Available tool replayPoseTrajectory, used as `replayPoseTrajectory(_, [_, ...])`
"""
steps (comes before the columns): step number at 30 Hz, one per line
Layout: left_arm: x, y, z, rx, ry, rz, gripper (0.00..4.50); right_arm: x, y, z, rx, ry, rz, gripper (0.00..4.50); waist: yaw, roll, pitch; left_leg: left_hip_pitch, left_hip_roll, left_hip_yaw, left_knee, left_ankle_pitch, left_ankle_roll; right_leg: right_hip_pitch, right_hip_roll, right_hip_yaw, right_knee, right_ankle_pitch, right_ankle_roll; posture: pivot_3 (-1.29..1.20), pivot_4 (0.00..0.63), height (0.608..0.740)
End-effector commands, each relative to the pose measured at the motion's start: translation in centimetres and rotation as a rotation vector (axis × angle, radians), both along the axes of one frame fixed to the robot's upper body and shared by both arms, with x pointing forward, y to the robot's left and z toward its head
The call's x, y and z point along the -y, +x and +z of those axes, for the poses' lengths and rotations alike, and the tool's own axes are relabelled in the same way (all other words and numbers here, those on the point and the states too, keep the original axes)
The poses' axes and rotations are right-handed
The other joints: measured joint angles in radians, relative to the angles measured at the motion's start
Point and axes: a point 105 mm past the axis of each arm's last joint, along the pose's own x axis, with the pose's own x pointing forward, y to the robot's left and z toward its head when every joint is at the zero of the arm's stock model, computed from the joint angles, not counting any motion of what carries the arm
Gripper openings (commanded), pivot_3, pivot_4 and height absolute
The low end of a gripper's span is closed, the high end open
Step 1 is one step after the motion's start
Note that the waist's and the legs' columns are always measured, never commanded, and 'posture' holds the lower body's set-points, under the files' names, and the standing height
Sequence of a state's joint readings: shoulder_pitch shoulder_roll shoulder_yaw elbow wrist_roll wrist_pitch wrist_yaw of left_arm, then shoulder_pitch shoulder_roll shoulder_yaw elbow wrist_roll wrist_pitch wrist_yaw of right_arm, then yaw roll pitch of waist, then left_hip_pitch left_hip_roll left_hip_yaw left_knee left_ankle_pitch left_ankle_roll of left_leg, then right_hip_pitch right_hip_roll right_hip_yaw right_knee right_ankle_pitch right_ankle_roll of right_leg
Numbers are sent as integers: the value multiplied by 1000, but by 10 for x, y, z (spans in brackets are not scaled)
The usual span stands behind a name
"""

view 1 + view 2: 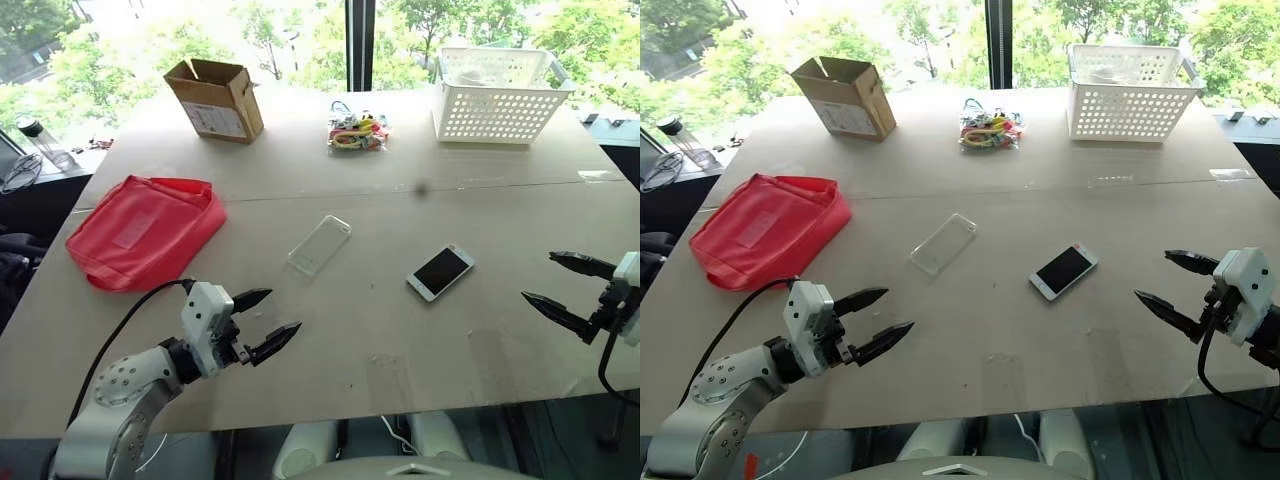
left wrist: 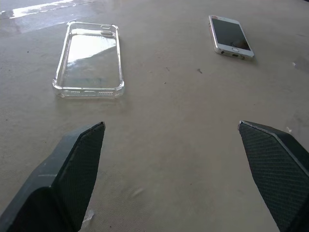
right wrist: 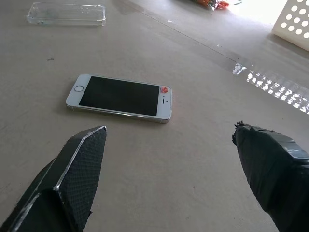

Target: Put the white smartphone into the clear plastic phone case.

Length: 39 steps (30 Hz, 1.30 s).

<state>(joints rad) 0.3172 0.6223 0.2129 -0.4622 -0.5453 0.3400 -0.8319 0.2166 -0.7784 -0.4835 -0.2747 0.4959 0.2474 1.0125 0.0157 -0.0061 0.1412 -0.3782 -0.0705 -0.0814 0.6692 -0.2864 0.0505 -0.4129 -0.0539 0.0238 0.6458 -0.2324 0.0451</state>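
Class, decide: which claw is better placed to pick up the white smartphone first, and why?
Right. The open right claw sits nearer the white smartphone; the open left claw sits nearer the clear plastic phone case.

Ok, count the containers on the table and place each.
2: a cardboard box at the far left and a white basket at the far right. None looks hidden.

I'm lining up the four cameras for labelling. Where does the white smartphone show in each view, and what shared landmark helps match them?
Left eye view: white smartphone right of centre, flat on the table.
Right eye view: just right of centre.
Left wrist view: upper right.
Right wrist view: centre left, screen up.
Shared landmark: the clear plastic phone case, lying apart from the phone on the robot's left of it, seen in all four.
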Motion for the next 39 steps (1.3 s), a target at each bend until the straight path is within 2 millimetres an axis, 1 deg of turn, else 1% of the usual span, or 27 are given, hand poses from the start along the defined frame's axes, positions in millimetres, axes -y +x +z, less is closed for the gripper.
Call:
replayPoseTrajectory(1, [1, 8, 16, 80, 6, -29, 4500, -13, 0, 12, 66, 4, 22, 4435, 0, 0, 0, 0, 0, 0, 0, 0, 0, 0, 0, 0, 0, 0, 0, 0, 150, 733])
replayPoseTrajectory(3, [3, 19, 29, 135, -12, -53, 4500, -30, 2, 20, 94, 60, 57, 4435, 3, 0, 0, 0, 0, -1, 0, 0, 0, 0, 0, -1, 0, 0, 0, 0, 150, 733])
replayPoseTrajectory(4, [4, 23, 32, 152, -9, -59, 4500, -35, 3, 23, 105, 68, 69, 4435, 3, 0, 0, -1, 0, -2, 0, 0, 0, 0, 0, -2, 0, 0, 0, 0, 150, 733])
replayPoseTrajectory(6, [-4, 25, 31, 154, -5, -61, 4500, -50, 1, 22, 110, 70, 102, 4435, 1, 1, 0, -1, 0, -2, 0, -1, 1, 0, 0, -3, 0, 0, 0, 0, 150, 733])
replayPoseTrajectory(8, [-4, 36, 32, 162, 13, -57, 4500, -61, 2, 25, 108, 65, 143, 4435, -2, 1, 0, 0, 0, -2, 0, 1, -1, 0, 0, -2, 0, 0, 0, 0, 150, 733])
replayPoseTrajectory(10, [-2, 46, 31, 150, 64, -65, 4500, -72, 1, 34, 115, 65, 191, 4435, -1, 1, 0, -1, 0, -1, 0, 1, -1, 0, 0, -2, -1, 0, 0, 0, 150, 733])
replayPoseTrajectory(12, [4, 50, 29, 133, 114, -127, 4500, -83, -6, 43, 101, 69, 268, 4435, 0, 1, 0, -1, 0, -2, 0, 1, -1, 0, 0, -2, -2, 0, 0, 0, 150, 733])
replayPoseTrajectory(13, [3, 51, 27, 125, 156, -163, 4500, -88, -11, 45, 87, 65, 308, 4435, 1, 1, 0, -1, 0, -2, 0, 1, -1, 0, 0, -2, -2, 0, 0, 0, 150, 733])
replayPoseTrajectory(14, [5, 53, 27, 120, 183, -208, 4500, -91, -15, 47, 71, 55, 352, 4435, 2, 1, 0, -1, 0, -2, 0, 1, -1, 0, 0, -3, -2, 0, 0, 0, 150, 733])
replayPoseTrajectory(16, [-1, 59, 30, 117, 214, -252, 4500, -100, -22, 52, 53, 57, 410, 4435, 1, 1, 0, -2, 0, -3, -1, 0, -1, 0, 0, -4, -3, 0, 0, 0, 150, 733])
replayPoseTrajectory(19, [-3, 69, 31, 115, 264, -341, 4500, -105, -26, 60, 47, 56, 467, 4435, 0, 1, 0, -2, 0, -4, -1, 0, -1, 0, 0, -5, -3, 0, 0, 0, 150, 733])
replayPoseTrajectory(22, [0, 78, 28, 103, 290, -438, 4500, -106, -32, 61, 27, 51, 510, 4435, -1, 1, 0, -2, 0, -3, 0, 0, -1, 0, 0, -4, -3, 0, 0, 0, 150, 733])
replayPoseTrajectory(25, [6, 89, 17, 116, 385, -550, 4500, -99, -34, 60, 22, 34, 495, 4435, 2, 1, 0, -3, 0, -4, 0, 0, -1, 0, 0, -5, -4, 0, 0, 0, 150, 733])
replayPoseTrajectory(27, [11, 95, 11, 110, 414, -607, 4500, -95, -37, 58, 22, 32, 476, 4435, 5, 0, 0, -4, -1, -5, 0, 0, -1, 0, -1, -7, -4, 0, 0, 0, 150, 733])
replayPoseTrajectory(29, [15, 105, 5, 122, 474, -667, 3987, -99, -39, 59, 35, 39, 457, 4500, 3, 0, 1, -4, -1, -4, 0, 0, -1, 0, -1, -6, -4, 0, 0, 0, 150, 733])
replayPoseTrajectory(30, [17, 111, 4, 118, 495, -686, 3819, -103, -40, 61, 49, 50, 447, 4500, 2, 0, 1, -4, -1, -4, 0, 0, -1, -1, -1, -6, -4, 0, 0, 0, 150, 733])
replayPoseTrajectory(31, [18, 115, 4, 116, 507, -700, 3289, -104, -41, 63, 58, 58, 441, 4500, 2, 0, 1, -4, -1, -4, 0, 0, -1, -1, -1, -6, -4, 0, 0, 0, 150, 733])
replayPoseTrajectory(33, [21, 124, 2, 108, 536, -716, 2515, -103, -45, 62, 60, 55, 424, 4500, -1, -1, 1, -5, -1, -5, 1, 0, -1, -1, -1, -7, -4, 0, 0, 0, 150, 733])
replayPoseTrajectory(35, [20, 130, -1, 94, 568, -726, 1467, -101, -48, 57, 55, 35, 393, 4500, 0, -2, 1, -5, -1, -6, 1, 0, -1, -1, -1, -8, -4, 0, 1, 0, 150, 733])
replayPoseTrajectory(37, [20, 133, -2, 80, 566, -729, 434, -95, -49, 56, 61, 19, 359, 4500, -3, -2, 1, -5, -2, -5, 1, 0, -1, -1, 0, -7, -4, 0, 1, 0, 150, 733])
replayPoseTrajectory(38, [22, 134, -1, 68, 542, -732, 78, -90, -50, 57, 62, 17, 346, 4500, -3, -2, 1, -5, -2, -5, 1, 0, 0, -1, 0, -7, -3, 0, 1, 0, 150, 733])
replayPoseTrajectory(39, [25, 134, -1, 53, 513, -730, 78, -83, -50, 56, 58, 13, 333, 4500, -2, -2, 1, -5, -2, -4, 1, 0, 0, -1, 0, -6, -3, 0, 2, 0, 150, 733])
